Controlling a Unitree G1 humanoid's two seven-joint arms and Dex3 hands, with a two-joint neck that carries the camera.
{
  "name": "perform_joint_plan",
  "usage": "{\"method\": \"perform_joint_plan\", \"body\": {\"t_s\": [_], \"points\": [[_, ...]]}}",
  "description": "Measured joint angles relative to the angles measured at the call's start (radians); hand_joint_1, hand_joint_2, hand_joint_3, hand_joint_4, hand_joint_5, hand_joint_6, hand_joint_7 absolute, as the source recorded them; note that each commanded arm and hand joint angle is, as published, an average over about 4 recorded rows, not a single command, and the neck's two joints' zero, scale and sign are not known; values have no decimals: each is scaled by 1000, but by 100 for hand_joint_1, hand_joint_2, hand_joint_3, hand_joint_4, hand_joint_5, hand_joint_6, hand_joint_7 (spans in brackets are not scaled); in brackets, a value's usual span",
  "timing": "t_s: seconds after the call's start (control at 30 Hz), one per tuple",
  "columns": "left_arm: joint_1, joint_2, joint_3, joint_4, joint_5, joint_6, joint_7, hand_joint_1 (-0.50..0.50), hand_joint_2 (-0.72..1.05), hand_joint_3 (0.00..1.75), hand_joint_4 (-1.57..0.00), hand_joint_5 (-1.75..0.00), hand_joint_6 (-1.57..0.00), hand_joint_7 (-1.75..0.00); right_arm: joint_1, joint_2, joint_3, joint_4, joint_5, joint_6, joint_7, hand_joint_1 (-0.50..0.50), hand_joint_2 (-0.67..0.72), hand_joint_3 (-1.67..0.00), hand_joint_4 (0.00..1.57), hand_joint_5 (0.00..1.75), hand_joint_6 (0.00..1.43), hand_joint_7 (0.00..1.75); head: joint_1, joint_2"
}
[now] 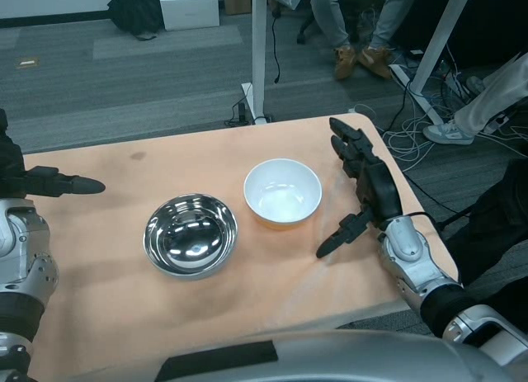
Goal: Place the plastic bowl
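Peach cloth covers your table (99, 291). 2 bowls sit mid-table: your white bowl (282, 192) just right of a steel bowl (190, 234). Your right hand (363, 188), fingers spread and empty, is nearer, bowl to its left. Left hand (49, 184) waits far left, fingers extended, empty.

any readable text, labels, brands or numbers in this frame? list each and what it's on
No readable words or numbers anywhere.
White box on the floor at the back: a dark mark on its top, too small to make out.
Plastic bowl, steel bowl and orange table cover: no print or label visible.
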Motion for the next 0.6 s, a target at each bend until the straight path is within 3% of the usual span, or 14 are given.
{"method": "perform_joint_plan", "body": {"t_s": [0.17, 0.33, 0.6], "points": [[0, 0, 0, 1, -6, -1, 0, -50, -46, 4, -22, 0, -5, -7, -13, 5, -113, -34, 0, -34, -27, -46, 61, 0, 0, 0, 0, 28, -14, 47], [0, 0, -1, 1, -7, -2, 1, -50, -46, 0, -22, 0, -5, -7, -64, 5, -198, -130, -3, -35, -29, -45, 68, 0, 0, 0, 0, 28, -27, 111], [1, 0, -5, -3, -7, -2, 0, -50, -55, 2, -20, 0, -5, -7, -124, 2, -238, -249, -29, 23, -29, -42, 72, 0, 0, 0, 0, 21, -15, 228]]}}
